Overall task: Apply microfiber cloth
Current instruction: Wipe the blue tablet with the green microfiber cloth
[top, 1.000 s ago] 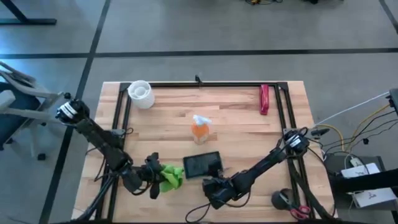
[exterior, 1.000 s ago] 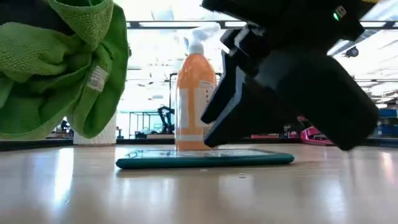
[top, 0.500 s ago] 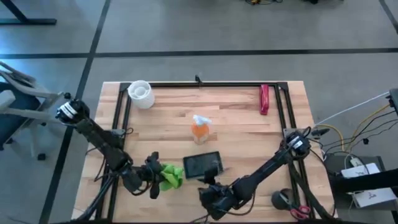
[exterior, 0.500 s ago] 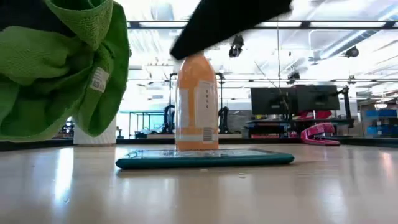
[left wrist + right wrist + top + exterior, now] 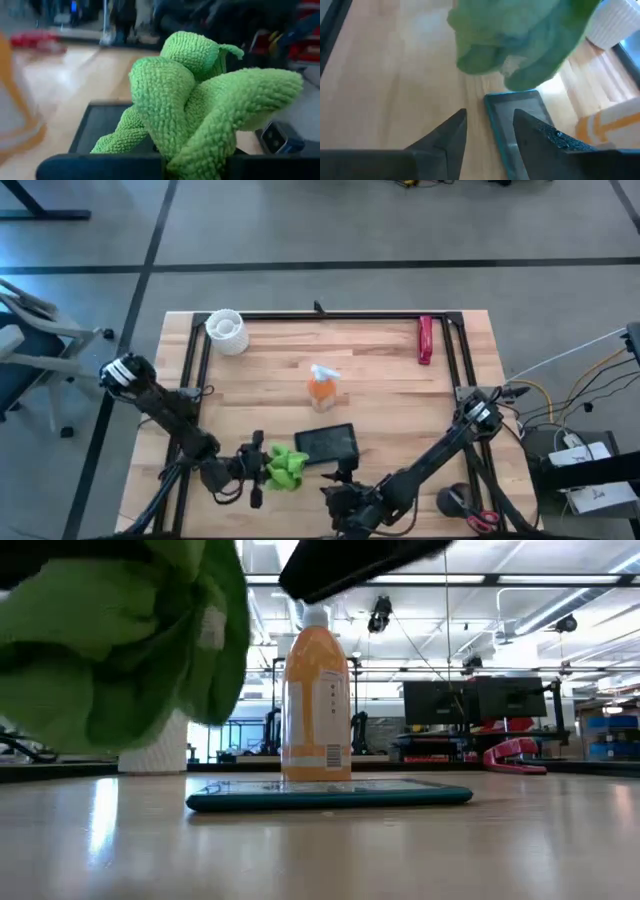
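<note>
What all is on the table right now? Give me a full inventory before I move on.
microfiber cloth: one, lime green, bunched, held off the table in the left gripper, just left of the slab.
black slab: one, dark with a teal edge, lying flat at the table's front centre.
spray bottle: one, orange with a white top, upright at mid-table behind the slab.
white cup: one, ribbed, back left corner.
red stapler: one, back right.
left gripper: one, dark, front left, shut on the cloth.
right gripper: one, dark, at the front edge below the slab, fingers apart, empty.
</note>
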You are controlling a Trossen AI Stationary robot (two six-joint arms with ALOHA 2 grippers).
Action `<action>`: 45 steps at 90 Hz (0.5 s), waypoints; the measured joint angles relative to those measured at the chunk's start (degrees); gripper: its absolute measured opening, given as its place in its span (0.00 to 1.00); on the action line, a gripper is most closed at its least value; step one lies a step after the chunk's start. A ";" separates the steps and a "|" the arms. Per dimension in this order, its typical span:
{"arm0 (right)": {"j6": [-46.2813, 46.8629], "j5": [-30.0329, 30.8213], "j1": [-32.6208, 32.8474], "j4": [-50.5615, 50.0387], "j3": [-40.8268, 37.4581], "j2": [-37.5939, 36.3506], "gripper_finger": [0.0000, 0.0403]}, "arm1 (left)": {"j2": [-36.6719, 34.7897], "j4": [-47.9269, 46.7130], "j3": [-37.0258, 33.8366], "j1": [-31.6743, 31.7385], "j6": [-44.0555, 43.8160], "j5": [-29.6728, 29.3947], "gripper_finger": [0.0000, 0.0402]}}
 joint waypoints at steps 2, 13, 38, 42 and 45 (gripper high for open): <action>0.01 0.18 0.12 0.59 -0.07 0.20 0.35 | 0.10 1.86 0.00 0.00 1.84 -0.02 0.02; -1.62 2.63 0.35 5.57 -0.11 1.19 0.34 | 0.20 7.72 0.00 0.00 9.23 -0.07 0.02; -10.37 11.84 0.18 15.99 0.08 0.79 0.39 | 1.43 9.84 -0.28 0.12 13.54 2.50 0.02; -11.28 12.28 0.04 17.23 0.26 0.68 0.41 | 2.29 11.57 -0.28 0.13 14.62 4.72 0.02; -12.14 12.31 -0.17 18.04 0.49 0.61 0.42 | 3.09 12.99 -0.28 0.13 15.50 6.22 0.02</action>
